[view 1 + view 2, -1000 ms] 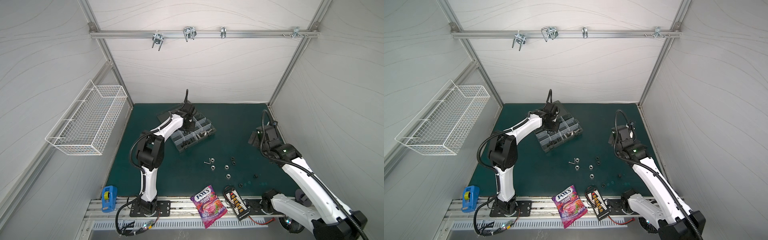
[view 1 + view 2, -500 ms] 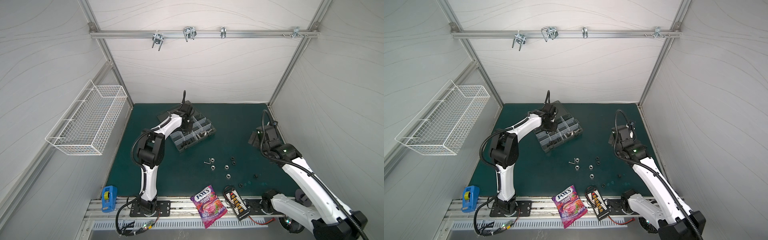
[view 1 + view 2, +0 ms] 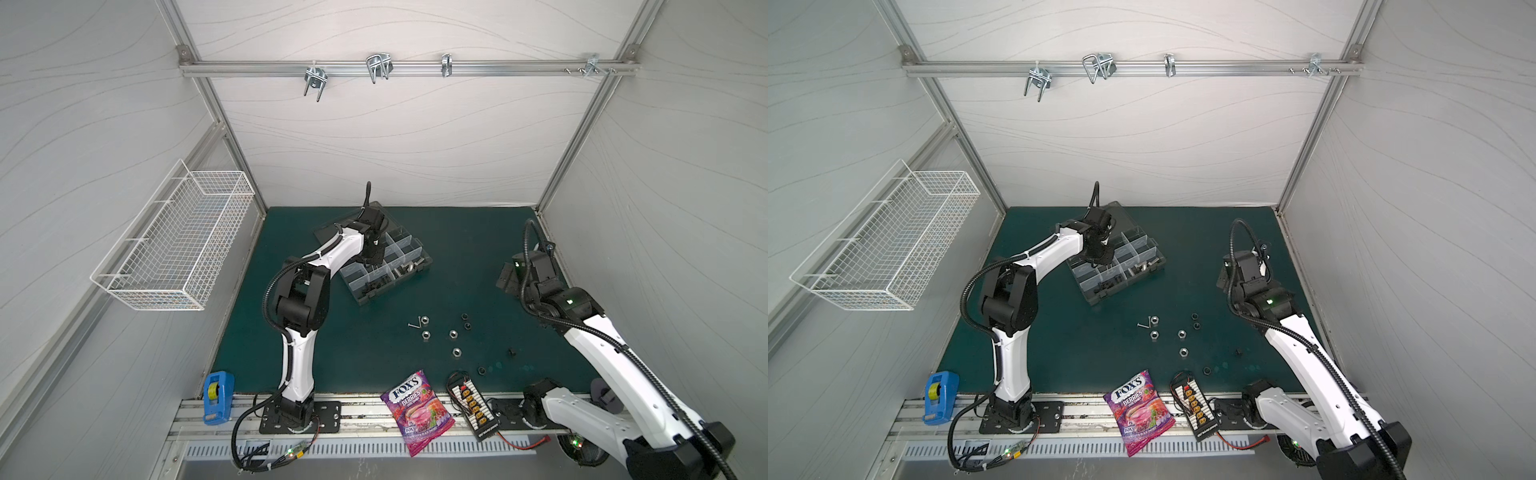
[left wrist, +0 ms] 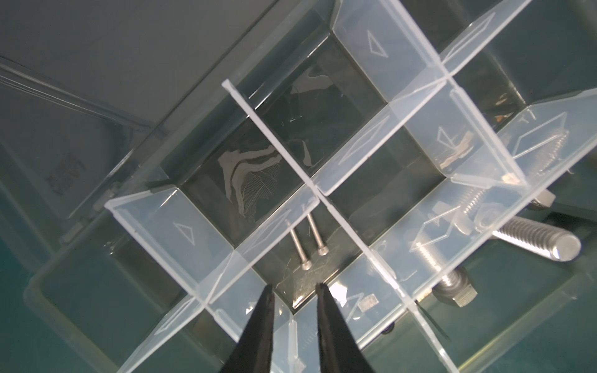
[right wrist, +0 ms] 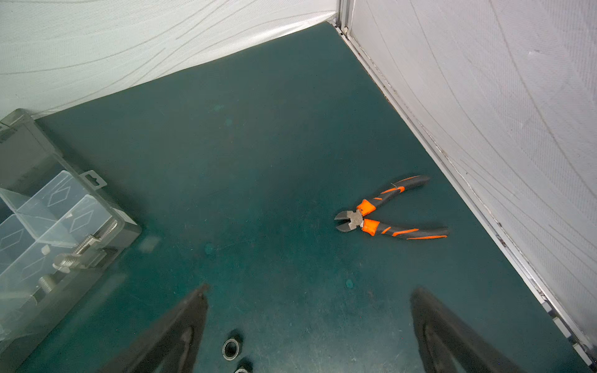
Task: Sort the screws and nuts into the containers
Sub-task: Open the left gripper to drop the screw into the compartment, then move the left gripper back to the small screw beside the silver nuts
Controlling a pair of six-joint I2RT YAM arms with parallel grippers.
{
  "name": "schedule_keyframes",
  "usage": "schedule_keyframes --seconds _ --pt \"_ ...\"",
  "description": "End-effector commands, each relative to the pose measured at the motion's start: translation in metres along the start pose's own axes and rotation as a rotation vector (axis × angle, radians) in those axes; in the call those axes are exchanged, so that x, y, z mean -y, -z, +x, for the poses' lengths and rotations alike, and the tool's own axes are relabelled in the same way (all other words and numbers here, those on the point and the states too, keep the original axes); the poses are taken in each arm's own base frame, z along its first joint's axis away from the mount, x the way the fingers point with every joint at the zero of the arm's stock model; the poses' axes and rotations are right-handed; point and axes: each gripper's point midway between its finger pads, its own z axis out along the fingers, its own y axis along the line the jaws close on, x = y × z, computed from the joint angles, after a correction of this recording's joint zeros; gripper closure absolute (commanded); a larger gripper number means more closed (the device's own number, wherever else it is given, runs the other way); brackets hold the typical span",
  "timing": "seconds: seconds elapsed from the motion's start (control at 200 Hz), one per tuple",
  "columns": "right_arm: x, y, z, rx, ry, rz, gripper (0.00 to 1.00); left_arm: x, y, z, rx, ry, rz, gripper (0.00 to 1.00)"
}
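1. the left pincer (image 4: 295,287) points down into the organizer box (image 3: 409,248). its tips are narrowly parted with nothing between them.
2. two thin silver screws (image 4: 297,245) lie side by side on the floor of the compartment just beyond those tips, not touching them.
3. the organizer box sits with its lid open toward the far edge of the green surface (image 3: 332,353), left of the middle. clear dividers (image 4: 174,226) part its compartments.
4. thick hex bolts (image 4: 536,240) lie in a compartment at the box's right end. small black parts (image 3: 374,286) fill a compartment on its near side, too small to tell apart.
5. the right pincer (image 5: 308,306) hangs above the surface near the right edge, spread wide and empty.
6. four silver nuts (image 3: 453,333) lie loose around the middle of the surface, toward the front edge. two loose thin screws lie just beside the far left nut.
7. two black nuts (image 3: 466,321) sit just right of the silver ones, and another black nut (image 3: 482,370) lies near the front edge.
8. diagonal cutters (image 5: 387,213) lie by the right edge. a candy bag (image 3: 417,405) and a connector board (image 3: 473,407) overlap the front edge.
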Motion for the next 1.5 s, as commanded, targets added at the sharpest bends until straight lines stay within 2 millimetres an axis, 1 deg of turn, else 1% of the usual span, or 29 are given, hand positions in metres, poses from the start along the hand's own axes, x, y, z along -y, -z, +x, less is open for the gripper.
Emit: schedule_keyframes --seconds 0.0,0.135,0.28,0.37,0.445,0.54,0.635,0.75,0.81,0.88,0.95,1.005,1.115,1.18,1.38,1.495 --pt "0.001 0.005 -0.005 0.004 -0.014 0.002 0.01 0.003 0.032 -0.013 0.065 0.015 0.031 0.75" --pt "0.001 0.004 -0.005 0.004 -0.012 0.003 0.01 0.008 0.053 -0.008 0.096 0.041 0.063 0.75" --pt "0.000 0.002 -0.003 -0.003 -0.012 0.000 0.01 0.014 0.070 0.006 0.101 0.051 0.048 0.74" --pt "-0.001 0.000 -0.001 -0.013 -0.008 0.000 0.01 0.027 0.081 0.016 0.127 0.030 0.055 0.74" --pt "-0.002 -0.001 0.000 -0.022 -0.003 0.002 0.01 0.041 0.089 0.026 0.143 -0.015 0.065 0.74" --pt "-0.002 -0.003 0.003 -0.033 0.003 0.009 0.01 0.060 0.096 0.038 0.168 -0.093 0.088 0.74" --pt "-0.001 -0.006 0.006 -0.046 0.014 0.018 0.01 0.076 0.099 0.052 0.201 -0.201 0.108 0.75" --pt "-0.002 -0.007 0.007 -0.051 0.015 0.022 0.01 0.098 0.093 0.075 0.204 -0.381 0.117 0.75" --pt "-0.002 -0.007 0.006 -0.050 0.014 0.021 0.01 0.107 0.082 0.090 0.177 -0.487 0.109 0.74" --pt "0.000 -0.007 0.004 -0.043 0.018 0.033 0.01 0.112 0.066 0.102 0.150 -0.591 0.087 0.74" --pt "0.006 -0.007 0.001 -0.037 0.020 0.059 0.01 0.117 0.052 0.109 0.132 -0.629 0.115 0.74" --pt "0.012 -0.006 -0.001 -0.037 0.022 0.083 0.01 0.125 0.047 0.114 0.131 -0.655 0.160 0.74" --pt "0.024 -0.005 -0.006 -0.032 0.013 0.118 0.01 0.139 0.044 0.124 0.124 -0.711 0.253 0.74" --pt "0.028 -0.005 -0.005 -0.034 0.006 0.118 0.01 0.148 0.044 0.132 0.117 -0.748 0.312 0.75" --pt "0.032 -0.005 -0.004 -0.032 -0.015 0.112 0.01 0.169 0.031 0.160 0.108 -0.889 0.374 0.74" --pt "0.031 -0.006 -0.004 -0.037 -0.015 0.112 0.01 0.174 0.025 0.174 0.072 -0.932 0.398 0.73"
